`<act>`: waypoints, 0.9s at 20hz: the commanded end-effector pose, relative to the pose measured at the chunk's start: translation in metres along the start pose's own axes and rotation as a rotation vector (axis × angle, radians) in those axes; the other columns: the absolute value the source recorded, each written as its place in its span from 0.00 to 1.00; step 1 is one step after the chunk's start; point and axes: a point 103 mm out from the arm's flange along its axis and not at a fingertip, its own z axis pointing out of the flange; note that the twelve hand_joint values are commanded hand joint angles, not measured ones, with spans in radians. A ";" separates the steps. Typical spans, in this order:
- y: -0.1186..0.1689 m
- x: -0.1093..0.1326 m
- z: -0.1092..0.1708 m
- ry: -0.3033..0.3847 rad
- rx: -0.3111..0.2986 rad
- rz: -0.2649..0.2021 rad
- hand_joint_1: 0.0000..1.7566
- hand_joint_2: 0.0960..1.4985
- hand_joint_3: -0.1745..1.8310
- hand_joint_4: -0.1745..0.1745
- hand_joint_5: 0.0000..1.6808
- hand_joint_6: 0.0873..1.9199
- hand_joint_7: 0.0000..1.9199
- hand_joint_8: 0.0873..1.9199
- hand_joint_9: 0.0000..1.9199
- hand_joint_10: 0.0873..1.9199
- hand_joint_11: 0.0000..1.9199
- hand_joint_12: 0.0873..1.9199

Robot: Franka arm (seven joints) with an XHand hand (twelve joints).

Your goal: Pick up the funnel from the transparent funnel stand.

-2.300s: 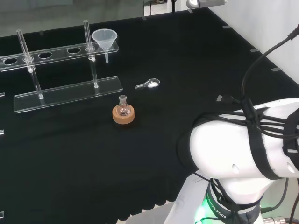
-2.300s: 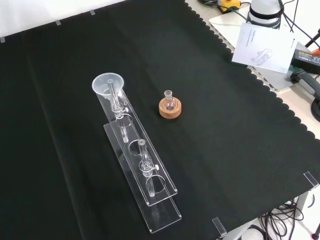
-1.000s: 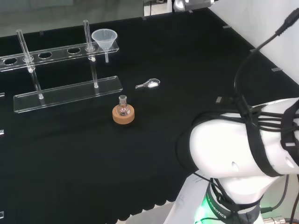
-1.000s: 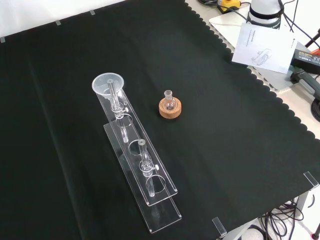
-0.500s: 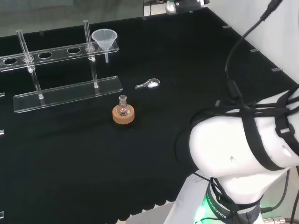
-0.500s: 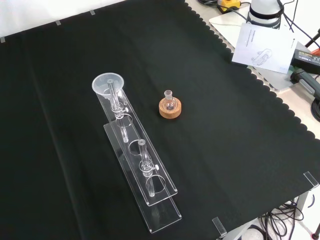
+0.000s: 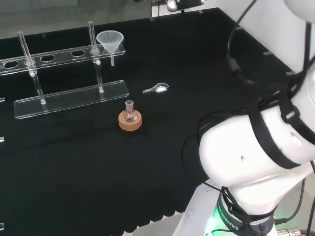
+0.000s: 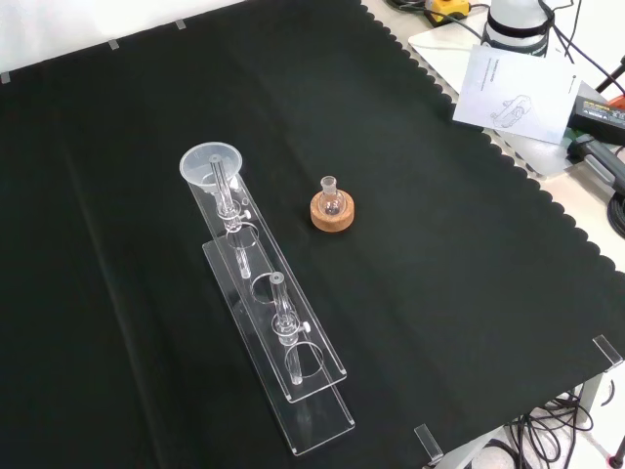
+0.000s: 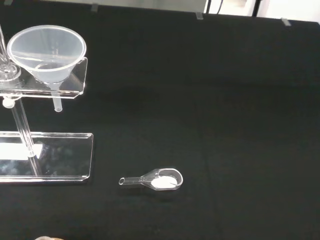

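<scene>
the clear plastic cone-shaped funnel [image 9: 46, 52] sat stem-down in the transparent acrylic funnel stand [image 9: 45, 90], at ten o'clock in the wrist view; the hand's opening could not be told.

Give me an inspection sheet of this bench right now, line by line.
Surface: black cloth over the bench, flat.
Job's things: funnel sits in the end hole of the transparent funnel stand, spout hanging below the upper shelf.
Clutter: small flask upright on a cork ring; clear scoop holding white powder, lying on the cloth beside the stand's base.
Hand: cannot tell.
Cables: black cables strapped round the arm's white link; more cables off the cloth's edge.
Surroundings: printed paper sheet beyond the cloth.
</scene>
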 end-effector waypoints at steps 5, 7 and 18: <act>0.099 0.031 0.029 0.002 0.075 -0.133 0.21 0.62 0.21 0.57 0.11 0.00 0.06 0.19 0.11 0.32 0.01 0.71; 0.107 0.038 0.035 0.009 0.093 -0.149 0.22 0.60 0.21 0.57 0.11 0.00 0.06 0.21 0.12 0.32 0.02 0.72; 0.151 0.058 0.067 0.028 0.212 -0.221 0.26 0.50 0.19 0.50 0.06 0.00 0.00 0.24 0.06 0.35 0.00 0.75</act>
